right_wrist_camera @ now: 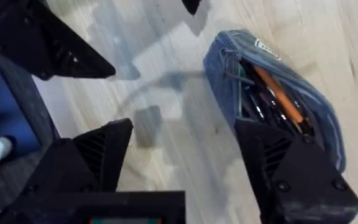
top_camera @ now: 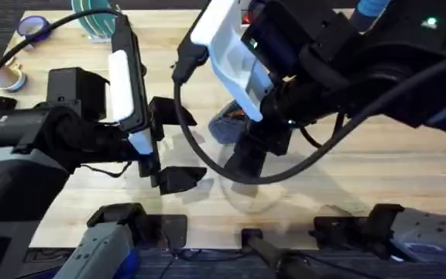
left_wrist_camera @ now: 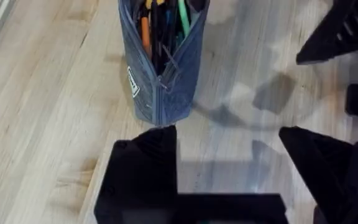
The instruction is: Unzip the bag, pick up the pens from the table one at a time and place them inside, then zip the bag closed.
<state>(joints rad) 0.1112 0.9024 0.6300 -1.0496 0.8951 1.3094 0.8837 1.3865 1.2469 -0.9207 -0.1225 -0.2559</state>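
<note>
Spreading under everything is the large light-coloured wooden plank table, its grain running across the overhead view. Above it the two black arms crowd the middle. The left gripper hangs low over the boards with its black fingers spread wide and nothing between them; one fingertip stands just beside the closed end of the elongated grey-blue fabric pencil pouch, though contact cannot be told. The right gripper is likewise spread wide and empty, one of its fingers lying over the pouch's near side in the right wrist view.

The pouch lies on the table between the two grippers, near the table's middle, partly hidden under the right arm from overhead. Its zipper is open along most of its length, and a small white label shows on its side.

Inside the gaping pouch sit the slim pens: an orange one, a green one and dark ones, packed side by side.
</note>
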